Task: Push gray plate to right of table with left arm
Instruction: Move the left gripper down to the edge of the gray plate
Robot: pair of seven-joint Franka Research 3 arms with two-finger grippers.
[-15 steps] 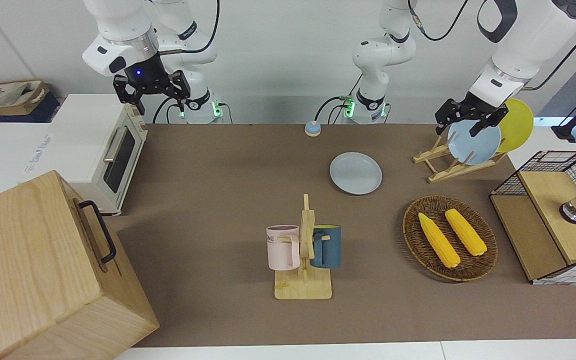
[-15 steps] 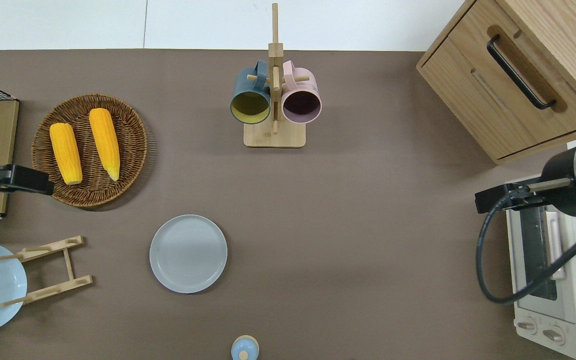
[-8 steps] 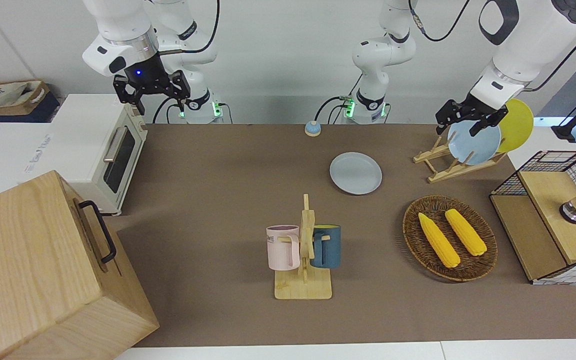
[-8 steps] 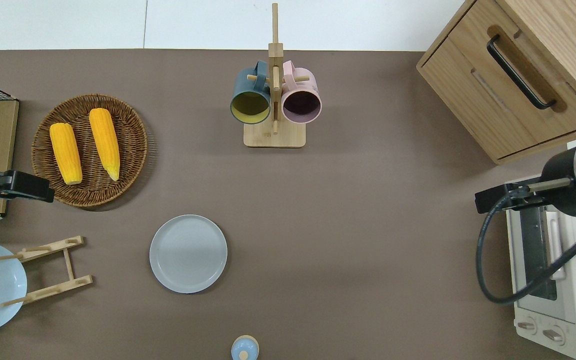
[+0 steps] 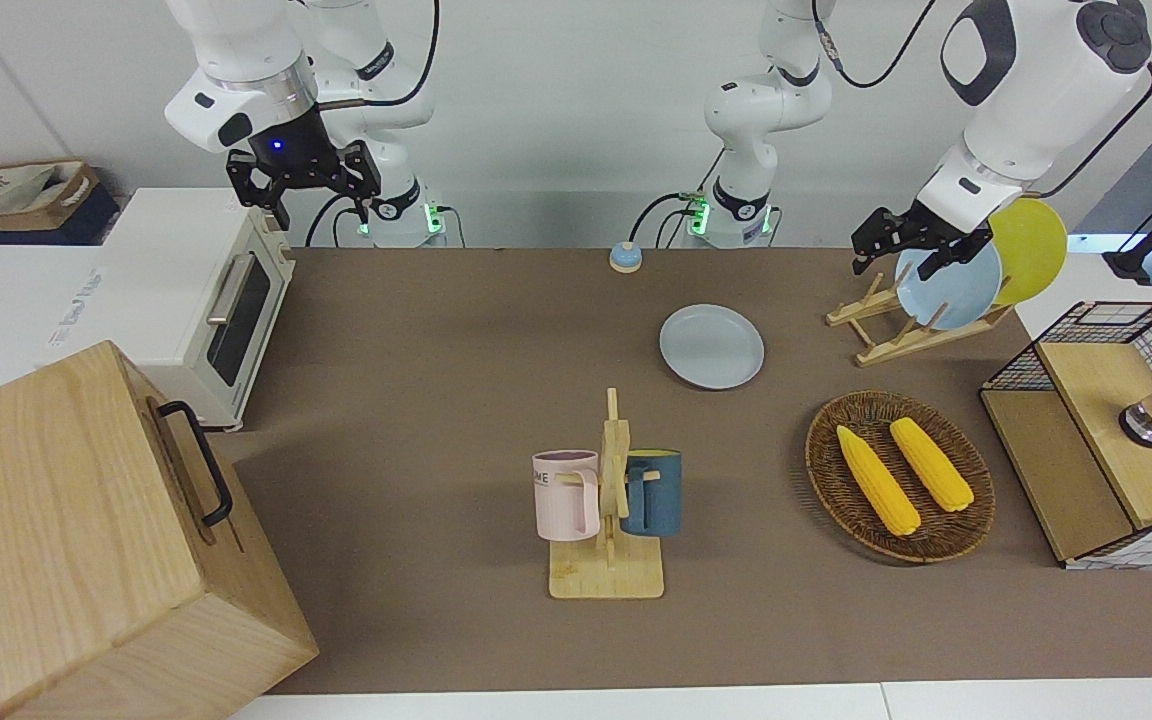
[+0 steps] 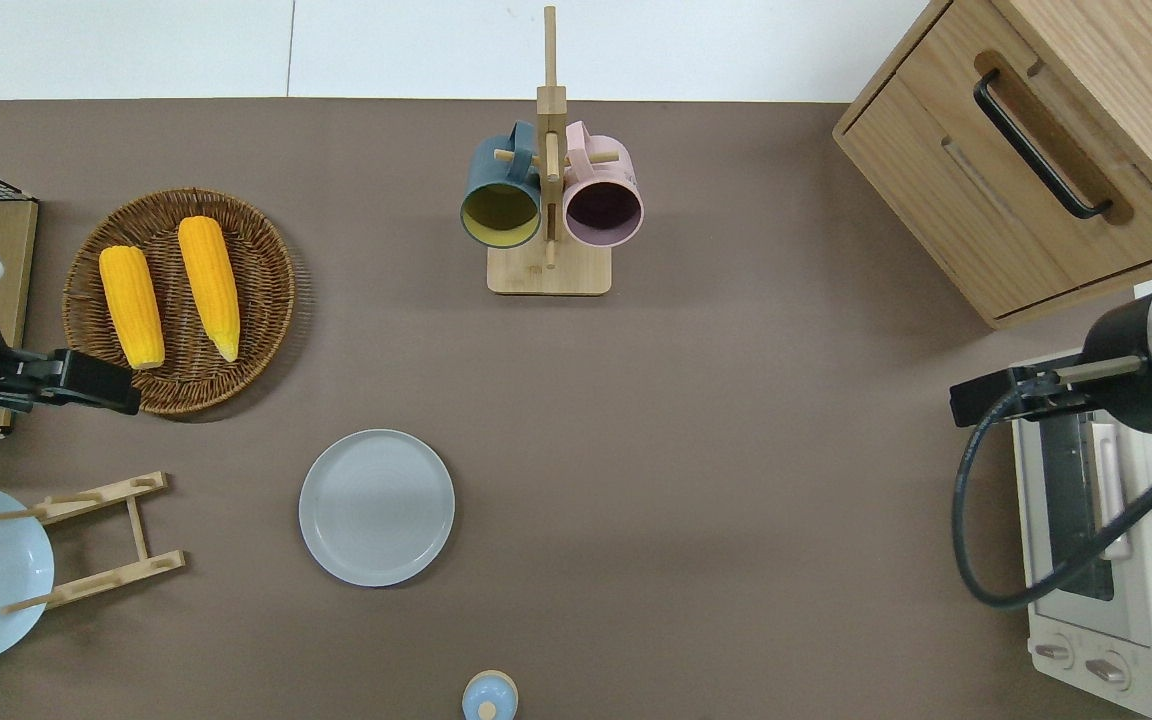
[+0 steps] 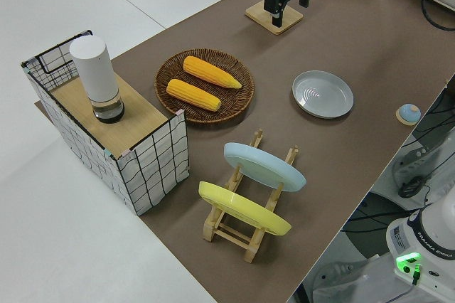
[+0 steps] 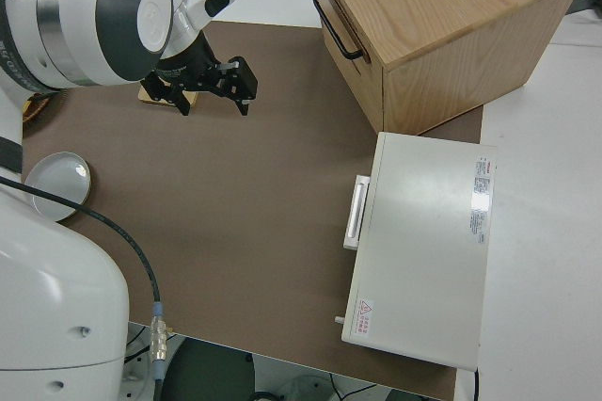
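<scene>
Gray plate [image 6: 377, 507] lies flat, well apart from the raised left hand [image 6: 96, 381]

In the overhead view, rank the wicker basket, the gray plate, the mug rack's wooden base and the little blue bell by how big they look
1. wicker basket
2. gray plate
3. mug rack's wooden base
4. little blue bell, partly cut off by the picture's edge

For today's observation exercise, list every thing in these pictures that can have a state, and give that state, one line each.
gray plate: flat on the table, untouched.
left gripper: open, empty, over the basket's edge.
right gripper: parked, open, empty.
light-blue plate: tilted in the wooden rack.
yellow plate: tilted in the same rack.
two corn cobs: lying in the wicker basket.
two mugs: hung on the mug stand.
toaster oven: door shut.
wooden cabinet: drawer shut.
</scene>
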